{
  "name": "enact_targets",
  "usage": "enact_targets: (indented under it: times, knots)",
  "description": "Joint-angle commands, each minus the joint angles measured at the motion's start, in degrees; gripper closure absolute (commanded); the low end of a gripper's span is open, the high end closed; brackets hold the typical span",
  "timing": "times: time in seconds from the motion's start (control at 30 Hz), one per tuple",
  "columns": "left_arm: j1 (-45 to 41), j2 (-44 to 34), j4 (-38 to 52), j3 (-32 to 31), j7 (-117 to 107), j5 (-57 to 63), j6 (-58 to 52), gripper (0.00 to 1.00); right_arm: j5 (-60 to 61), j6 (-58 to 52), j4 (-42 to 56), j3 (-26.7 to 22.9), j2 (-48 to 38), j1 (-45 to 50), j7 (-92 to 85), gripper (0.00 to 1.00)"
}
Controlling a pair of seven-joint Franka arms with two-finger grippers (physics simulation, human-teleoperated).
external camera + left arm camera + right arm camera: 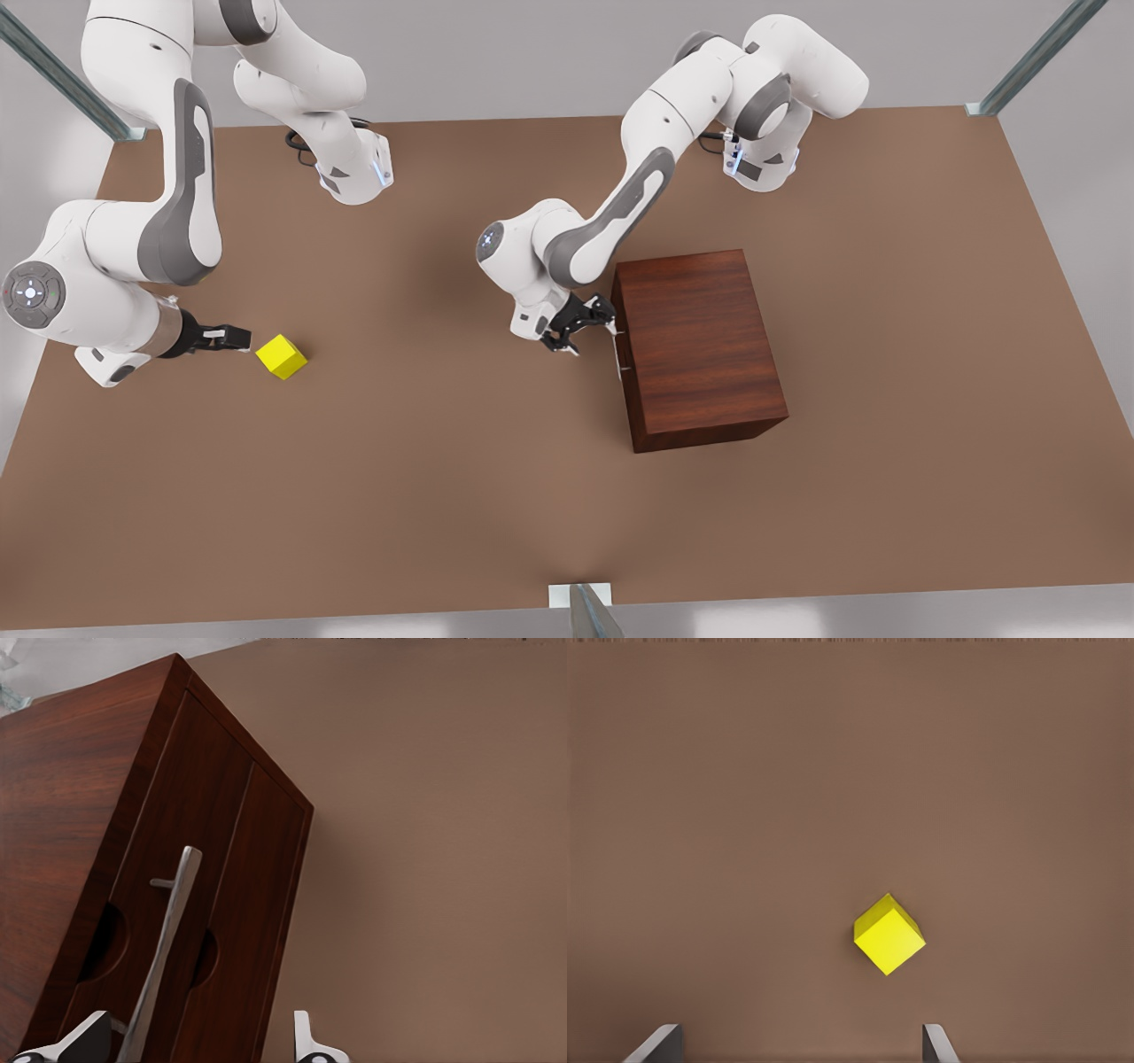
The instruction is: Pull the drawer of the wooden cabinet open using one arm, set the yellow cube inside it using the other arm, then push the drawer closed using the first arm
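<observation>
The wooden cabinet stands at the table's centre-right, its drawer flush with the cabinet front. My left gripper hovers open just in front of that face. In the left wrist view the slim silver handle runs between the left gripper's fingertips, close to one finger. The yellow cube lies on the table at the front view's left. My right gripper is beside it, open and apart from it. The cube sits a little ahead of the right gripper's fingers.
The brown table is bare between cube and cabinet and toward its near edge. Both arm bases stand at the far edge. Metal frame posts stand at the table's borders.
</observation>
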Motion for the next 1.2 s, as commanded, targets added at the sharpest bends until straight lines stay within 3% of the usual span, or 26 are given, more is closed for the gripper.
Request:
enact_targets:
  times: [0.0, 0.77, 1.17]
  knots:
    - [0.0, 0.1, 0.0, 0.0, -1.0, 1.5, -2.4, 0.0, 0.1, 0.0, 0.0, 0.0, -0.1, 0.0, 0.0, 0.0]
    - [1.9, 1.4, 0.8, -0.2, 4.1, -1.9, 8.0, 0.0, 0.1, 0.0, 0.4, 0.0, 0.0, 0.0, 0.0, 0.0]
    - [1.8, 4.7, 5.7, -0.2, 7.4, -1.5, 10.9, 0.0, 0.1, 0.0, 1.0, 0.0, 0.4, 0.0, 0.0, 0.0]
